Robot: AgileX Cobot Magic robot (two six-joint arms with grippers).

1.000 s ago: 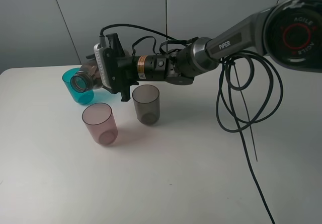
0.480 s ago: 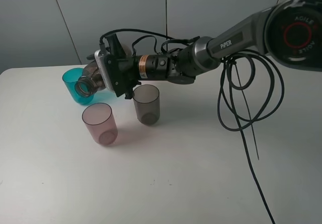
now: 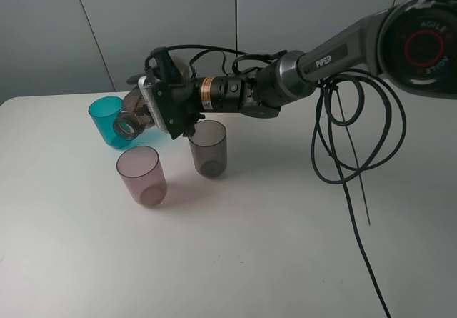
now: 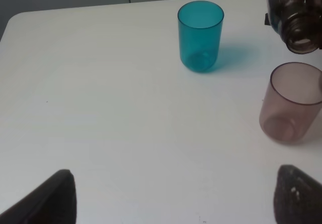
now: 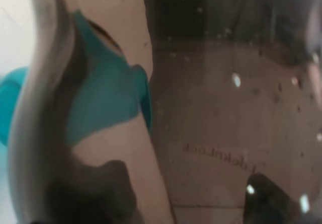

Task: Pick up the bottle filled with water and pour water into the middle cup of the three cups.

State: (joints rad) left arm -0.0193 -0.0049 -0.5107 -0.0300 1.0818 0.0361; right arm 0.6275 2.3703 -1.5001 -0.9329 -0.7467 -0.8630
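The right tool (image 3: 156, 108) is gripping the tilted smoky brown plastic bottle (image 3: 130, 120), its mouth hanging close above the pale pink translucent tumbler (image 3: 141, 176).

Bottle (image 3: 131, 121): smoky brown see-through plastic, glossy; the right wrist view shows bright glints and small specks on its wall.
Pink cup (image 3: 141, 175): pale translucent plastic, smooth, with a soft sheen.
Teal cup (image 3: 103, 121): translucent plastic, smooth and shiny.
Grey cup (image 3: 208, 147): smoky translucent plastic, smooth.
Table (image 3: 235, 261): white, matt, even.
Arm (image 3: 335, 50): dark grey satin casing, with an orange printed label near the wrist.
Cables (image 3: 314, 150): black, slightly glossy sheathing.
Wall (image 3: 71, 32): pale grey matt panels.
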